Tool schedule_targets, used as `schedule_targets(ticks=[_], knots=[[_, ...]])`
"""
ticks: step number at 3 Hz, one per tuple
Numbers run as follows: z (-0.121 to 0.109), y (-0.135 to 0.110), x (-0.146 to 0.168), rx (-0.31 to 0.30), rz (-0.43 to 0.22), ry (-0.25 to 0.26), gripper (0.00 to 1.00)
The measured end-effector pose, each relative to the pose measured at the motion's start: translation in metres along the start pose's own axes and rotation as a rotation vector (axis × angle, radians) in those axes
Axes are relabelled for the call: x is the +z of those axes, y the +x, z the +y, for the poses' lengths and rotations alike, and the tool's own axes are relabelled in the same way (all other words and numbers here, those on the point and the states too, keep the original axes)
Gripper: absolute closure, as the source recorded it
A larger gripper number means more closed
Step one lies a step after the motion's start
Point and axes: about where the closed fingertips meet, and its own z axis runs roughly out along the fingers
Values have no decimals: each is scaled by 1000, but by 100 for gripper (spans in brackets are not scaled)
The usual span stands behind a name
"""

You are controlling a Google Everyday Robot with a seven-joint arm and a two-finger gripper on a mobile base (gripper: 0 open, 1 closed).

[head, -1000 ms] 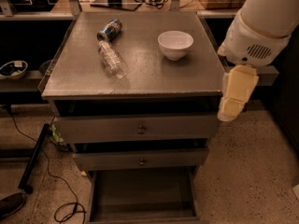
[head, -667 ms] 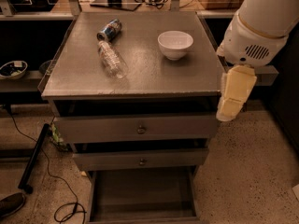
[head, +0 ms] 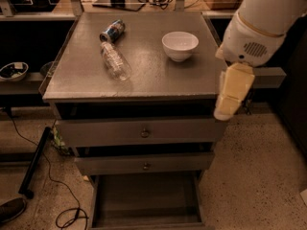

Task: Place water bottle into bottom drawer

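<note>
The bottle (head: 115, 61) is found lying on its side on the cabinet top (head: 158, 75), near the can (head: 112, 30). The bottom drawer (head: 144, 198) is pulled open. The gripper (head: 224, 110) is hung beside the cabinet's right edge, holding nothing; whether it is clenched cannot be told.

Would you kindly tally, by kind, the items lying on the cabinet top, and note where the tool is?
Water bottle: 1
Soda can: 1
Bowl: 1
Total: 3
The tool hangs beside the right front corner of the cabinet, touching none of them.
</note>
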Motion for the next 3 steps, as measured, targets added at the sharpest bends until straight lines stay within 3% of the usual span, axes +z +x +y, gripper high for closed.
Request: schedule_targets(ticks=[1, 3], knots=[[-38, -48, 10, 28, -55, -68, 0], [-45, -56, 14, 40, -48, -30, 0]])
